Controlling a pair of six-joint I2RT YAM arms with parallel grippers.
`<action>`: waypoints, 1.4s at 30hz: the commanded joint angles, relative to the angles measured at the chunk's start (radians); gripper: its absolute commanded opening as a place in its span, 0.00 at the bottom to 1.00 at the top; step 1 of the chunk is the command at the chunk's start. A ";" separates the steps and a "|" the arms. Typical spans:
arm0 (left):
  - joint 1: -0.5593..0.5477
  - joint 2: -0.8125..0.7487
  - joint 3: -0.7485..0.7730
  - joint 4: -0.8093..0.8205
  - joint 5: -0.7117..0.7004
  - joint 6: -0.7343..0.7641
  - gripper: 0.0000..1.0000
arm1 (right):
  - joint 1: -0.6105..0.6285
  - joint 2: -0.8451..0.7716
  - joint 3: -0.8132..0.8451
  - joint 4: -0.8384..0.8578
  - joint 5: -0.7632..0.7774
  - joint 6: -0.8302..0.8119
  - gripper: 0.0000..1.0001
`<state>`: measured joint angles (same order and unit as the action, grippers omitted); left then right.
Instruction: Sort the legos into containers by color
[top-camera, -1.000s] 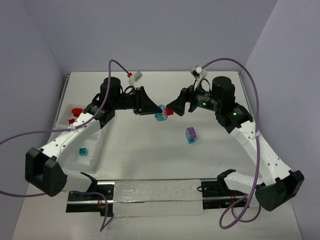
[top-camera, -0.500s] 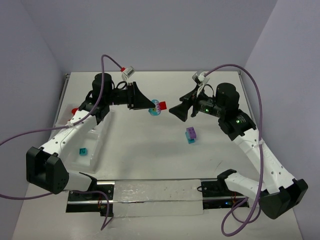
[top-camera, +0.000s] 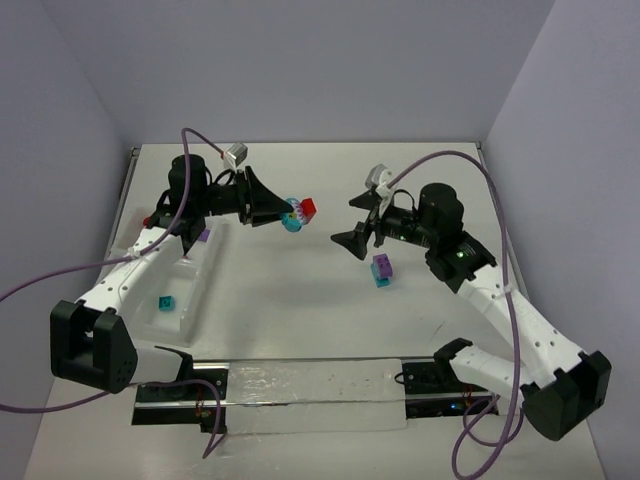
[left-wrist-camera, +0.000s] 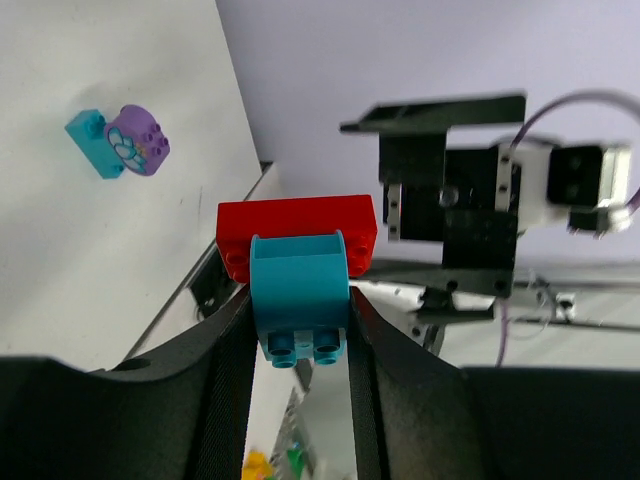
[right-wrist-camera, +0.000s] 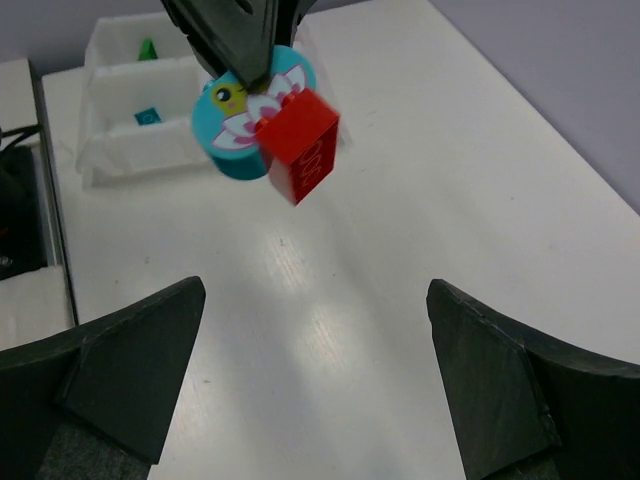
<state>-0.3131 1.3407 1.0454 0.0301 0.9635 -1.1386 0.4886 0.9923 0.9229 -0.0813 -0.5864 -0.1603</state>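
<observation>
The left pincer (left-wrist-camera: 298, 312) clamps a cyan studded plastic brick (left-wrist-camera: 298, 270) with a red plastic brick (left-wrist-camera: 297, 222) stuck to its far end, aloft over the white counter (top-camera: 300, 315). Facing it but apart, the right pincer (right-wrist-camera: 315, 305) gapes empty. A purple-and-cyan brick pair (top-camera: 381, 270) lies on the counter, well below the right pincer.

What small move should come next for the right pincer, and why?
Probably bring the open right pincer forward onto the red brick. It is joined to the cyan brick clamped in the left pincer, and the two colours must be split before sorting.
</observation>
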 joint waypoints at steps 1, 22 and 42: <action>0.012 -0.024 0.011 -0.049 0.164 0.174 0.00 | 0.010 0.153 0.129 -0.010 -0.094 -0.200 0.99; 0.020 0.028 0.071 -0.217 0.226 0.349 0.00 | 0.139 0.293 0.246 -0.170 -0.134 -0.395 0.99; 0.020 -0.005 0.053 -0.164 0.222 0.297 0.00 | 0.203 0.354 0.297 -0.089 -0.105 -0.363 0.37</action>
<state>-0.2978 1.3655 1.0790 -0.1686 1.1608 -0.8425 0.6876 1.3537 1.1978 -0.2491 -0.7091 -0.5393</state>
